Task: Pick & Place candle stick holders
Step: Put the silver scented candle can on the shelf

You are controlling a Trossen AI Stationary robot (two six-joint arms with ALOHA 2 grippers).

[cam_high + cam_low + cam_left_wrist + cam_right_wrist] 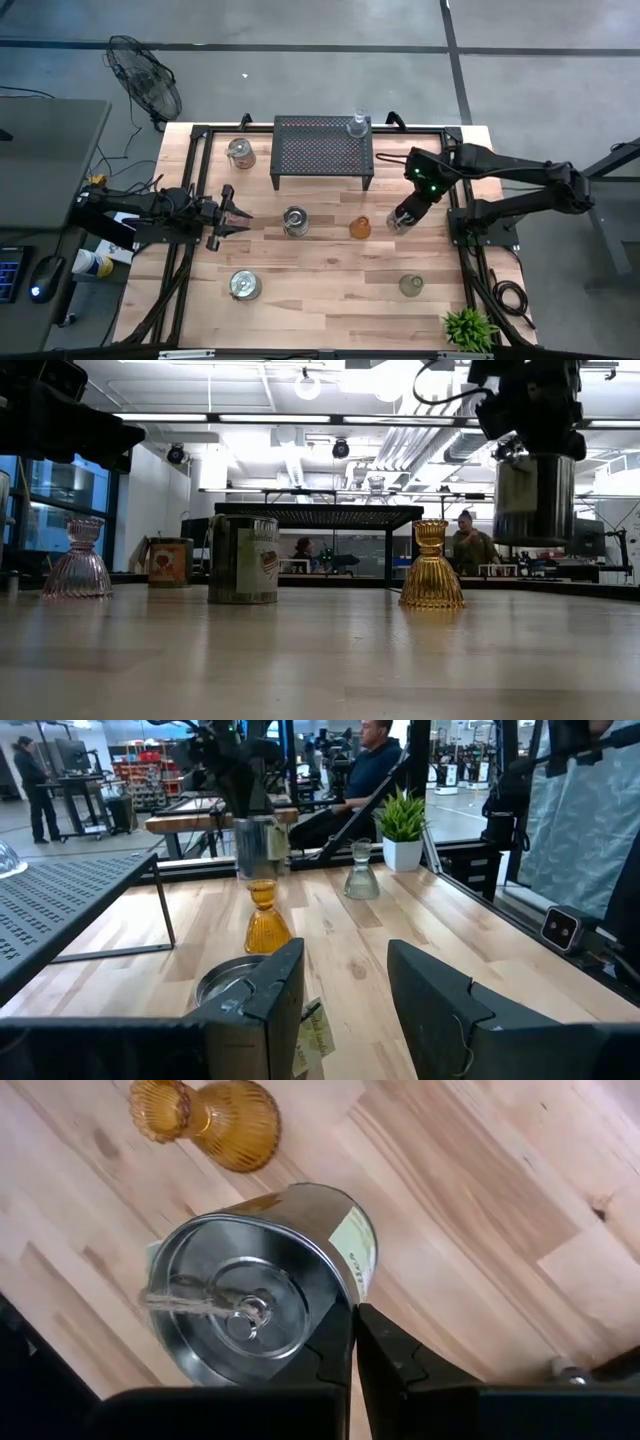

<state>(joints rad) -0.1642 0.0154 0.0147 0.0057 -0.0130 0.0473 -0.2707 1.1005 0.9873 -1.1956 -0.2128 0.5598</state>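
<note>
Right gripper (403, 219) is clamped on the rim of a silvery metal tin holder (533, 498). In the low view the tin hangs clear of the wooden table (330, 280), upright, just beside the amber glass holder (360, 227). The right wrist view shows the fingers pinched tight across the thin wall, one inside and one outside, with a wick and string visible in the open cup.

Left gripper (236, 214) hovers over the table's left part, fingers spread and holding nothing, pointed at a second tin holder (295, 220).

Other holders:
- a tin near the black perforated stand (322, 150)'s left end (240, 152)
- a tin at front left (244, 285)
- a greenish glass one at front right (410, 286)
- a clear glass one on top of the stand (357, 126)
- a pink glass one (77, 560), seen in the low view only

Handling judgement:
- The tin looks light, rigid and smooth-walled.
- A rim pinch holds it, but the tin may swing or slip if moved sharply.
- The thin wall could dent under force.
- The glass holders look heavier, slick and breakable; the narrow waist seems the best place to grip them.
</note>
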